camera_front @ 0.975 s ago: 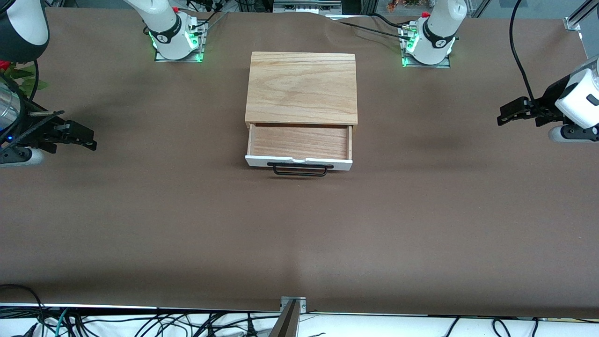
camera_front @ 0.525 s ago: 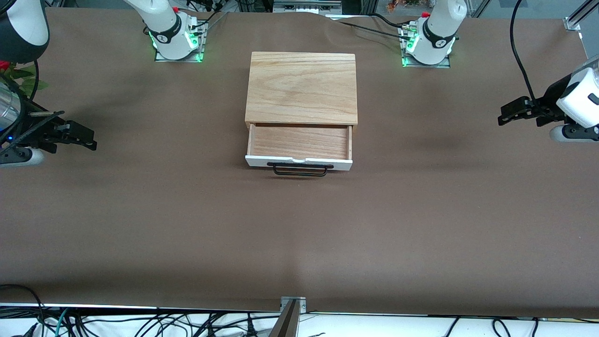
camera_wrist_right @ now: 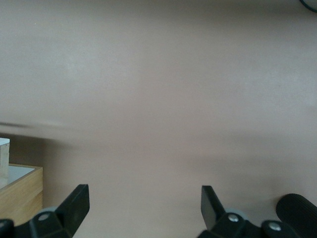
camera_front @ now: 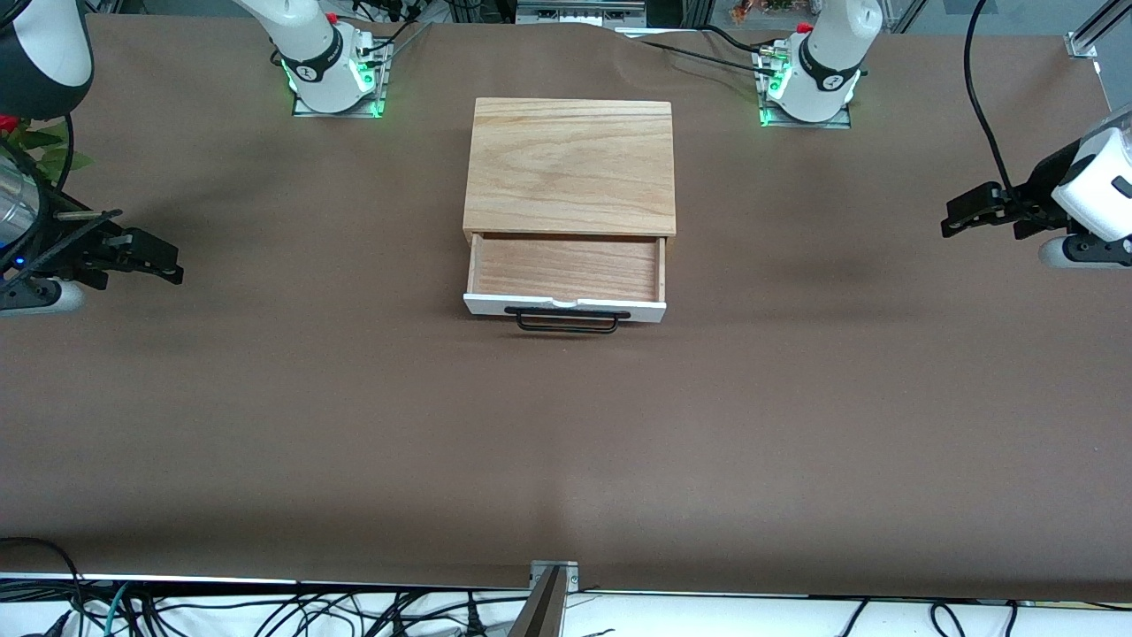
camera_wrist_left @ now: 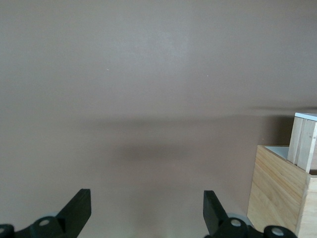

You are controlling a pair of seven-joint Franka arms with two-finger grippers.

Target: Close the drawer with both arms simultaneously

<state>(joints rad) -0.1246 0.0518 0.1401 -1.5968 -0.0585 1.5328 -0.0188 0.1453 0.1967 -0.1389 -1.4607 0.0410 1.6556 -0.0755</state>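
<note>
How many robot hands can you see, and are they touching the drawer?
2. The right tool hangs open over the right arm's end of the table; the left tool hangs open over the left arm's end. Neither touches the drawer, which sits pulled out between them.

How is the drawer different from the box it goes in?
The drawer has a white front and a black handle; the box is plain wood all over. The drawer is open on top, so you see its bare floor; the box has a flat lid-like top. The drawer sticks out toward the front camera; the box sits farther back. Both are light wood. Both pincers, left and right, are open, over the table's ends.
</note>
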